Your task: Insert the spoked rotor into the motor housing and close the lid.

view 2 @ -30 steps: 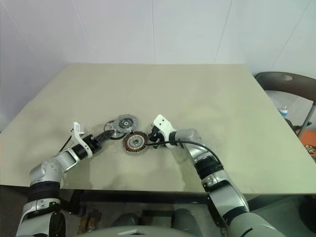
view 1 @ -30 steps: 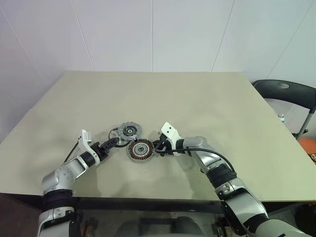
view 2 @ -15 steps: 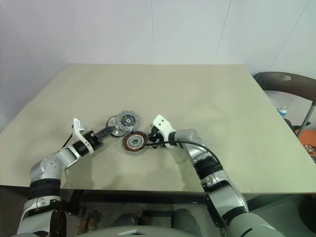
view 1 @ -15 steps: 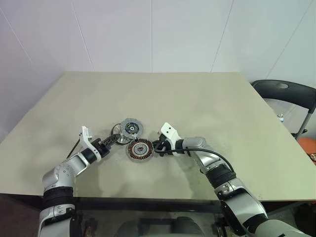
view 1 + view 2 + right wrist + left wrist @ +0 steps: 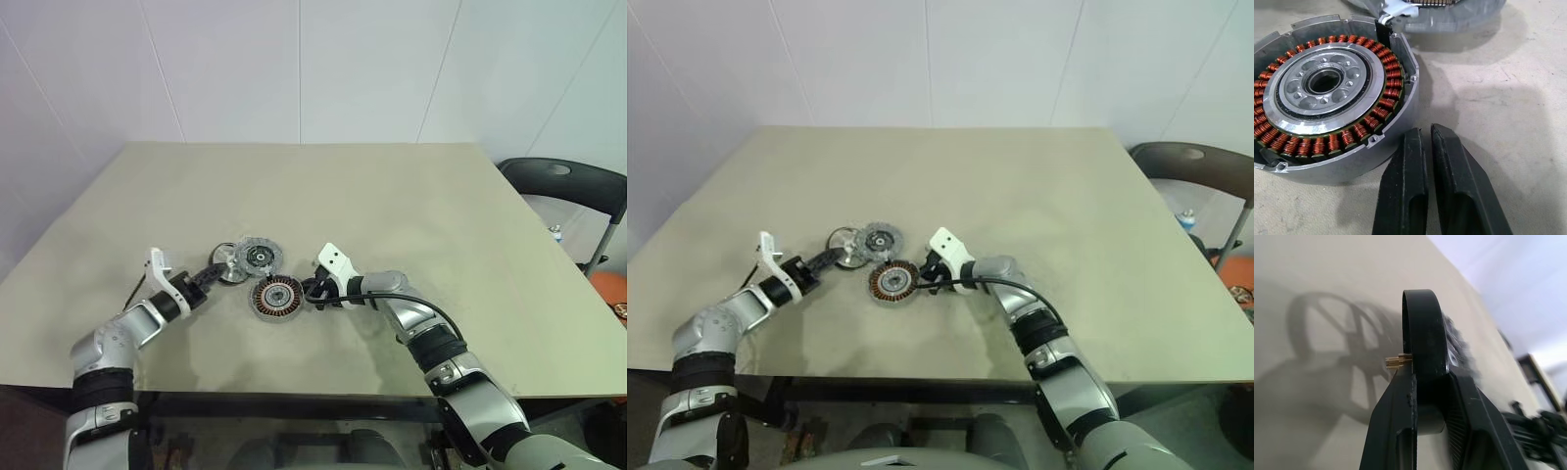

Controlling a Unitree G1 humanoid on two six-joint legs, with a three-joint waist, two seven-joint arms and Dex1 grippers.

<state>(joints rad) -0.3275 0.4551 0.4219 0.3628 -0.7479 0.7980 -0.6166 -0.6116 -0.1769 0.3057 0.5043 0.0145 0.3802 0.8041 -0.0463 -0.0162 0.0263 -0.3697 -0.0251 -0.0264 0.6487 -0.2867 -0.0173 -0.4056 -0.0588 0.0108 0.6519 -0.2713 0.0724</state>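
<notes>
Rotor (image 5: 1420, 347), seemingly pinched edge-on by left gripper (image 5: 217, 273); right gripper (image 5: 1425, 147) pressed together beside housing (image 5: 1327, 93).

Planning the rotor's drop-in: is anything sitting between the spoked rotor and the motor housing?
Nothing visible blocks it. The spoked rotor, held in the left gripper, is beside the lid; the motor housing lies open-topped, with the shut right gripper at its right side.

Probably a lab or test room: bare beige tabletop (image 5: 392, 206), plain white wall panels (image 5: 294, 69), black chair (image 5: 573, 191).
</notes>
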